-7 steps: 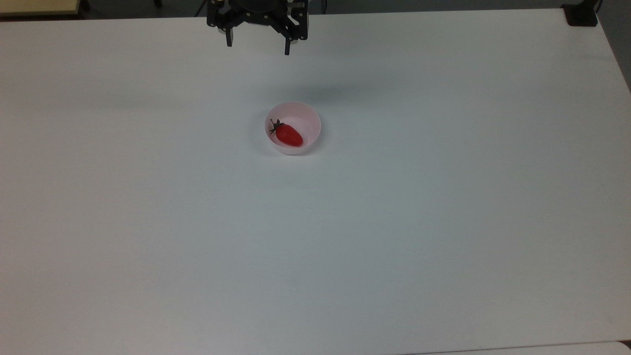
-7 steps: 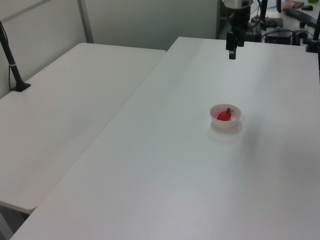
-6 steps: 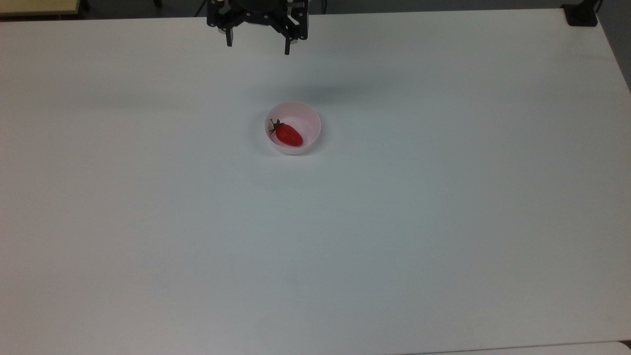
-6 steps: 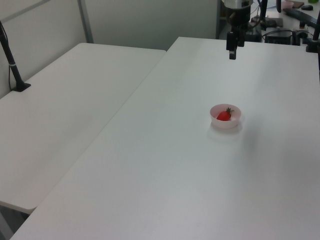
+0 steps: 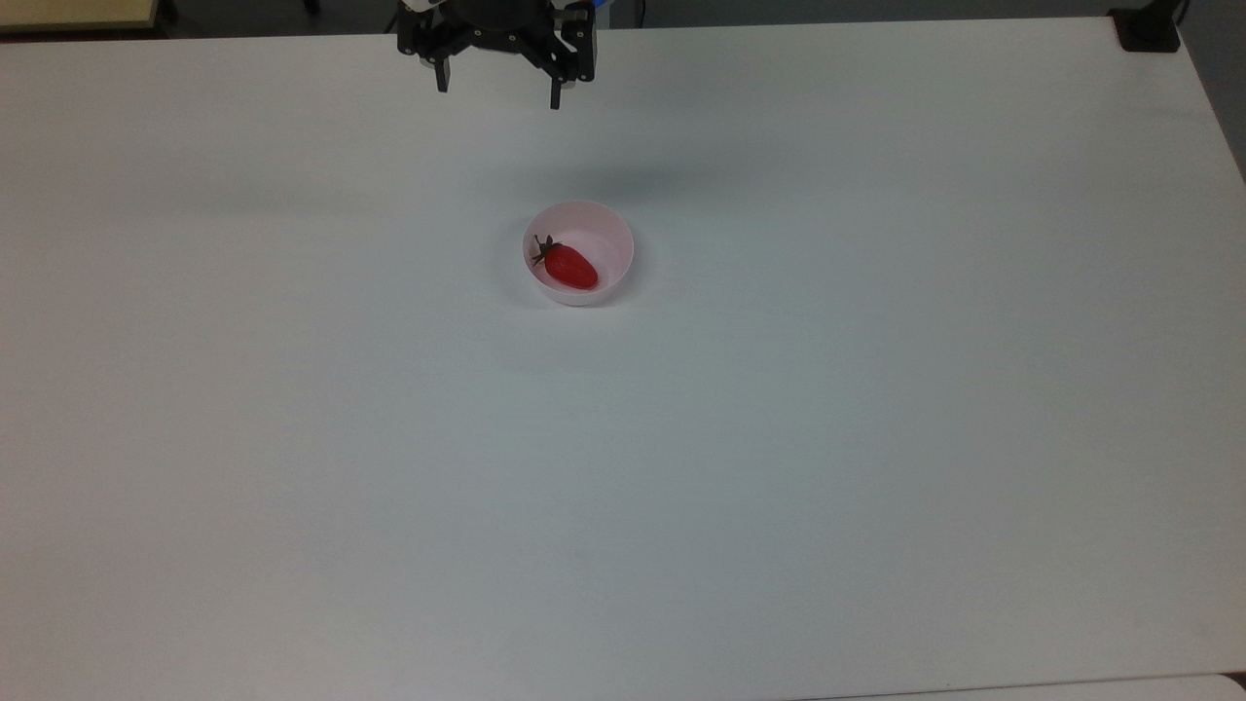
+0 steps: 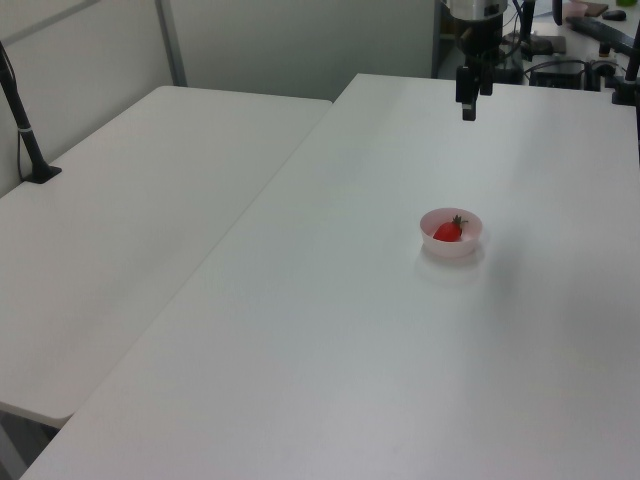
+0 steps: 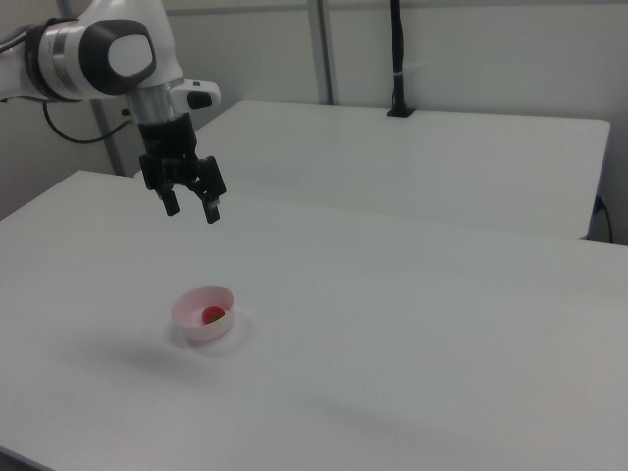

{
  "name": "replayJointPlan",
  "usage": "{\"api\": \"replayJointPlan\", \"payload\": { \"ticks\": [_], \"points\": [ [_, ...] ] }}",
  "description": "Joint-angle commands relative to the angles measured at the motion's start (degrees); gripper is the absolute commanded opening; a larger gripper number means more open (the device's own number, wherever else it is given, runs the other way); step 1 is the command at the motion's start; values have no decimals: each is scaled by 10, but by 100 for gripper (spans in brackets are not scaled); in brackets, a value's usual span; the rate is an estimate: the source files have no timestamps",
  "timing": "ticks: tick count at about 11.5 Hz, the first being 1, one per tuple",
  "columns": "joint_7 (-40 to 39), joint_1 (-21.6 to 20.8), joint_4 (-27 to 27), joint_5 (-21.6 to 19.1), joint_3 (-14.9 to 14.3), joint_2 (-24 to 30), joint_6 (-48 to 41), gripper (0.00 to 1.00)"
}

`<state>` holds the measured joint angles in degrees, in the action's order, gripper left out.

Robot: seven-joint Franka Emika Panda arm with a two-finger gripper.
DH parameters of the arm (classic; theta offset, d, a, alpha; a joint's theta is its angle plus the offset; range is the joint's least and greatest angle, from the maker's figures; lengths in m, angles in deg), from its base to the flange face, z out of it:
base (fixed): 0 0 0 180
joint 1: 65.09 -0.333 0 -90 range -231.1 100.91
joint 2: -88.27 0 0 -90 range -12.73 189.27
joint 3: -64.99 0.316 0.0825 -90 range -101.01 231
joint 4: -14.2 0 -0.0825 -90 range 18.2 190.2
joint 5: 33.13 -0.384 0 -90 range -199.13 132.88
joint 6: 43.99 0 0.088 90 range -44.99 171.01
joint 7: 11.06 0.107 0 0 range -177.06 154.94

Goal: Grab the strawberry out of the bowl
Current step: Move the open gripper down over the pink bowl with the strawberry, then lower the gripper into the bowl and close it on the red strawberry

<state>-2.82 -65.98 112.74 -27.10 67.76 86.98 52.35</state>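
A glossy red strawberry (image 5: 570, 267) with a dark leafy cap lies inside the pale pink bowl (image 5: 613, 234), toward the top view's left side of it. The bowl (image 6: 468, 240) stands alone on the white table, with the strawberry (image 6: 448, 231) showing above its rim; in the right view the strawberry (image 7: 212, 315) peeks over the bowl (image 7: 193, 324) wall. My black gripper (image 5: 498, 93) hangs high in the air beyond the bowl, near the table's far edge, open and empty. It also appears as the gripper (image 7: 190, 208) above and behind the bowl, and as the gripper (image 6: 468, 108).
The white table (image 5: 779, 438) spreads wide around the bowl. A second white table (image 6: 130, 230) adjoins it on the left view's left, with a black post (image 6: 25, 130) clamped to it. Cluttered equipment (image 6: 590, 40) sits behind the arm's base.
The gripper has shifted slightly toward the top view's left. Bowl and strawberry have not moved.
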Motion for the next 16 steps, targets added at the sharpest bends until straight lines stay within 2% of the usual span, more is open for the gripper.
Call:
{"api": "replayJointPlan", "payload": {
  "ticks": [1,4,6,9,10,13,16],
  "points": [
    [-100,-4,9,-9,-2,-3,-11,100],
    [-193,-10,21,-9,5,-34,-9,100],
    [-236,-10,23,-8,24,-69,4,99],
    [-257,-10,38,1,46,-119,67,79],
    [-269,-10,37,9,48,-136,75,77],
    [-301,-11,38,25,49,-176,111,77],
    [-331,-17,41,50,49,-192,127,77]
  ]
}}
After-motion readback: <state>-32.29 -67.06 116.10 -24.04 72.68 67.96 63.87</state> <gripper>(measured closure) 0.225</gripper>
